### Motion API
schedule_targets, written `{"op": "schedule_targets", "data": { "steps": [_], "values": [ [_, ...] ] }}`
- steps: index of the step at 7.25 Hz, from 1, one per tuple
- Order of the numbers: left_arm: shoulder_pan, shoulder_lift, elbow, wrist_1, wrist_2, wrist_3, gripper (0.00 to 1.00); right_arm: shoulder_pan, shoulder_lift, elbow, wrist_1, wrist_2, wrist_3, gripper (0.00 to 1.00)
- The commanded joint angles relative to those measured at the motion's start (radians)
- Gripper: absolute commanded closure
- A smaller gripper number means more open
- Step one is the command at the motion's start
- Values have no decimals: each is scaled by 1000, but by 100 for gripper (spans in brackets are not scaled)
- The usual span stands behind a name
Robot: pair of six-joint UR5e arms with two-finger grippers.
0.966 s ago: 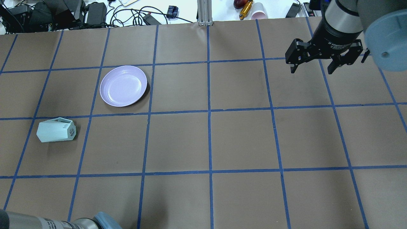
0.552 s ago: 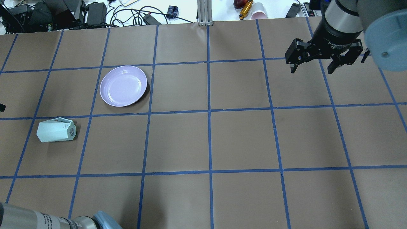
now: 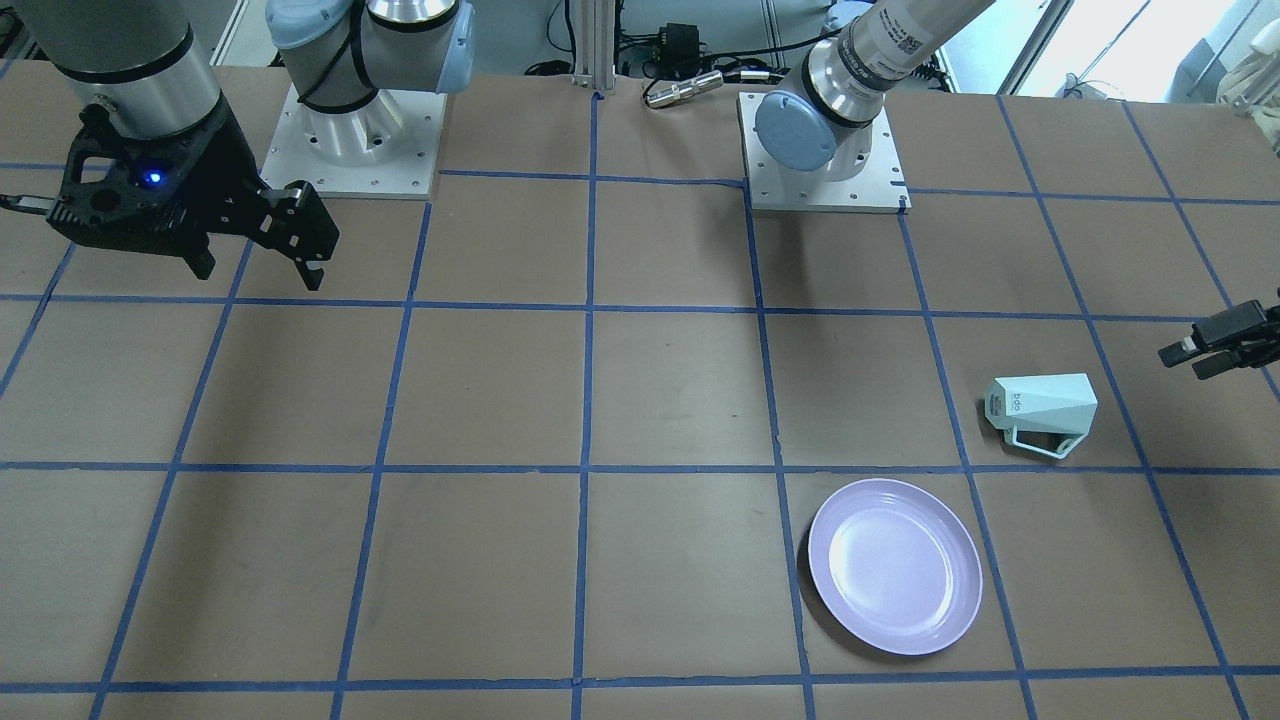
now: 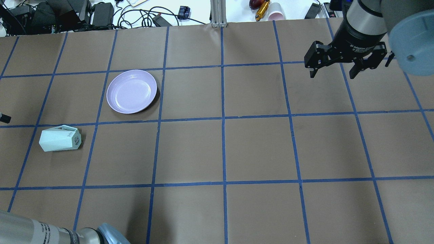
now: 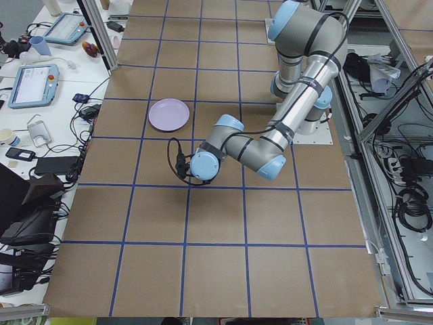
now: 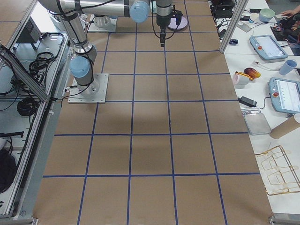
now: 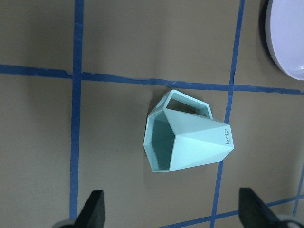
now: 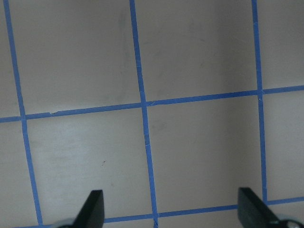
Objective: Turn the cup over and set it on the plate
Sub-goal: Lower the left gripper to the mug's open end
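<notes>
The pale mint cup (image 4: pixel 60 138) lies on its side on the table, handle toward the plate; it also shows in the front view (image 3: pixel 1040 405). In the left wrist view the cup (image 7: pixel 187 142) has its hexagonal mouth facing left. The lavender plate (image 4: pixel 131 91) sits empty, about one grid square away from the cup (image 3: pixel 895 565). My left gripper (image 7: pixel 175 213) is open and empty, above and beside the cup; only its tip shows at the overhead view's left edge (image 4: pixel 4 118). My right gripper (image 4: pixel 333 73) is open and empty, far across the table (image 8: pixel 171 211).
Cables and power adapters (image 4: pixel 98 13) and a pink cup (image 4: pixel 276 12) lie beyond the table's far edge. The two arm bases (image 3: pixel 360 130) (image 3: pixel 820 150) stand at the robot's side. My left arm's elbow (image 4: pixel 51 234) crosses the near left corner.
My left gripper's tip has come into the overhead view at its left edge, and the left arm's elbow has shifted. The cup, plate and right arm have not moved.
</notes>
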Motion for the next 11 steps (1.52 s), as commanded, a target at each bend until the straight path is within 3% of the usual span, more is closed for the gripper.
{"op": "schedule_targets", "data": {
  "steps": [1, 3, 6, 11],
  "values": [
    [21, -58, 2, -13, -39, 53, 0, 0, -1, 0, 0, 0, 0, 0],
    [43, -104, -1, -27, -90, 184, 0, 0, -1, 0, 0, 0, 0, 0],
    [71, -149, 6, -178, -174, 193, 0, 0, -1, 0, 0, 0, 0, 0],
    [71, -193, 3, -266, -246, 312, 0, 0, 0, 0, 0, 0, 0, 0]
  ]
}}
